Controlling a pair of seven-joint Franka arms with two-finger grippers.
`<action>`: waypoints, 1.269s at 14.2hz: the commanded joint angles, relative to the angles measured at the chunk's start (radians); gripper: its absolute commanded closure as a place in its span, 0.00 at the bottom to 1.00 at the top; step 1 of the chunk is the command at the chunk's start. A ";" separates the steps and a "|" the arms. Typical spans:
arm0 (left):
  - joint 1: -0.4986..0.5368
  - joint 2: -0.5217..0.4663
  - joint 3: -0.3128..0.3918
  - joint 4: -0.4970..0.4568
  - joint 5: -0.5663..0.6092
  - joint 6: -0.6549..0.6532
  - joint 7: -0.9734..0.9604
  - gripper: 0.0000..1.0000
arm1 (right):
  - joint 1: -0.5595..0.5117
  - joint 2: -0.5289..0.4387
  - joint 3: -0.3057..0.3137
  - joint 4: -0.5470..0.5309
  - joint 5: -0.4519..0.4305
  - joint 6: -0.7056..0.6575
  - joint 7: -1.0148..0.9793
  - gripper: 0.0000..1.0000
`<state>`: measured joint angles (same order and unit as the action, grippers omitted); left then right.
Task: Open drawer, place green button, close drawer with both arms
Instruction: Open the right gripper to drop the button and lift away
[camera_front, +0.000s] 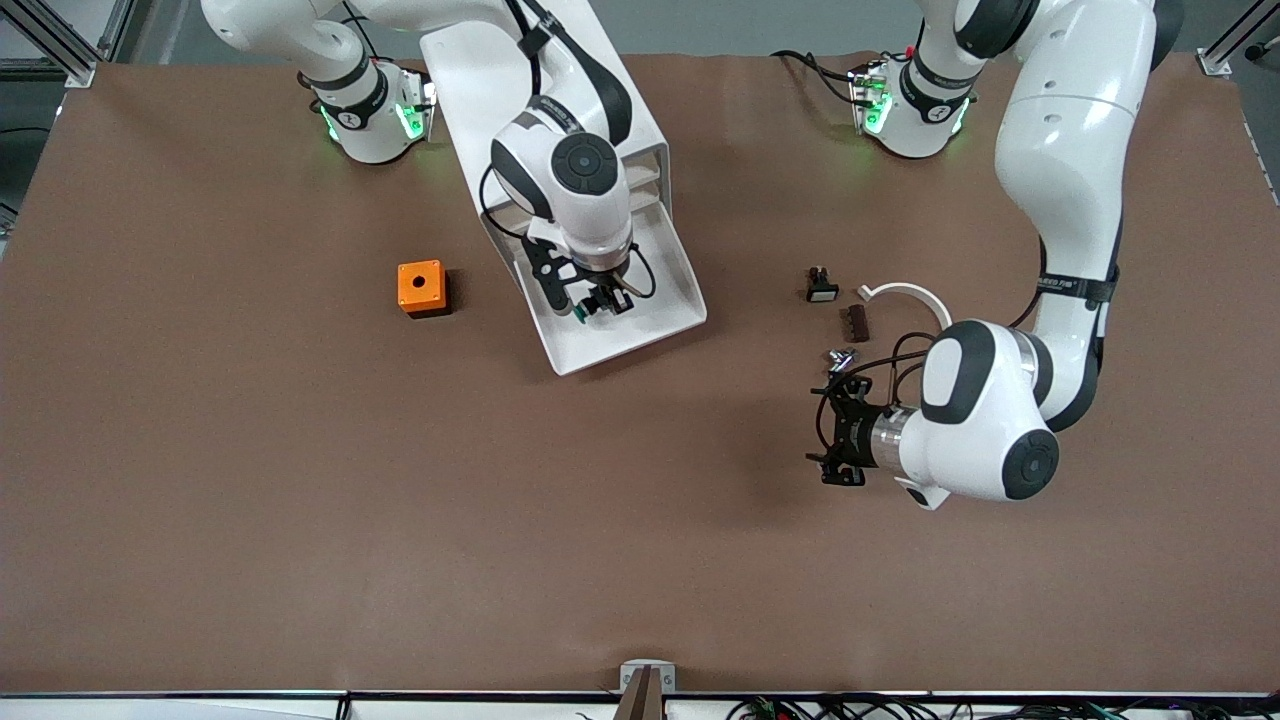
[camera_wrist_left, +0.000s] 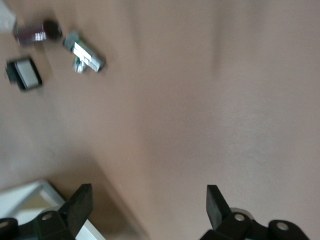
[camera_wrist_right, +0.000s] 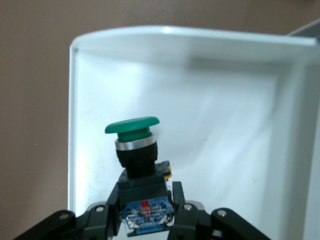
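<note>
Right claw (camera_wrist_right: 145, 220) grips the button (camera_wrist_right: 134, 145) over the open drawer (camera_front: 660, 310); left claw (camera_wrist_left: 145, 210) released, moving near black switch (camera_front: 822, 287).

My front camera looks down from high across the worktop (camera_front: 250, 500), facing both bases. The right wrist camera sits close over the open drawer (camera_wrist_right: 225, 100), also visible in front. The left wrist camera looks down at worktop with a few small parts and a corner of the drawer.

Brown-topped table (camera_front: 300, 520) framed by grey aluminium rails (camera_front: 60, 40).
</note>
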<state>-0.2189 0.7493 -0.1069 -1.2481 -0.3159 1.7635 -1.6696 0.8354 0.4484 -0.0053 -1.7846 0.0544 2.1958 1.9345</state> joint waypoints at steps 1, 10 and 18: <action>-0.023 -0.038 -0.002 -0.016 0.081 -0.012 0.135 0.00 | 0.021 0.032 -0.010 0.042 -0.015 -0.010 0.032 0.01; -0.147 -0.024 -0.030 -0.050 0.236 0.111 0.665 0.00 | -0.126 -0.039 -0.019 0.102 -0.016 -0.152 -0.419 0.00; -0.364 -0.018 -0.037 -0.229 0.341 0.387 0.714 0.00 | -0.606 -0.270 -0.021 0.082 -0.021 -0.491 -1.508 0.00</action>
<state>-0.5500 0.7543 -0.1475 -1.4421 0.0136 2.1358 -0.9548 0.3367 0.2413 -0.0511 -1.6668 0.0371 1.7411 0.6636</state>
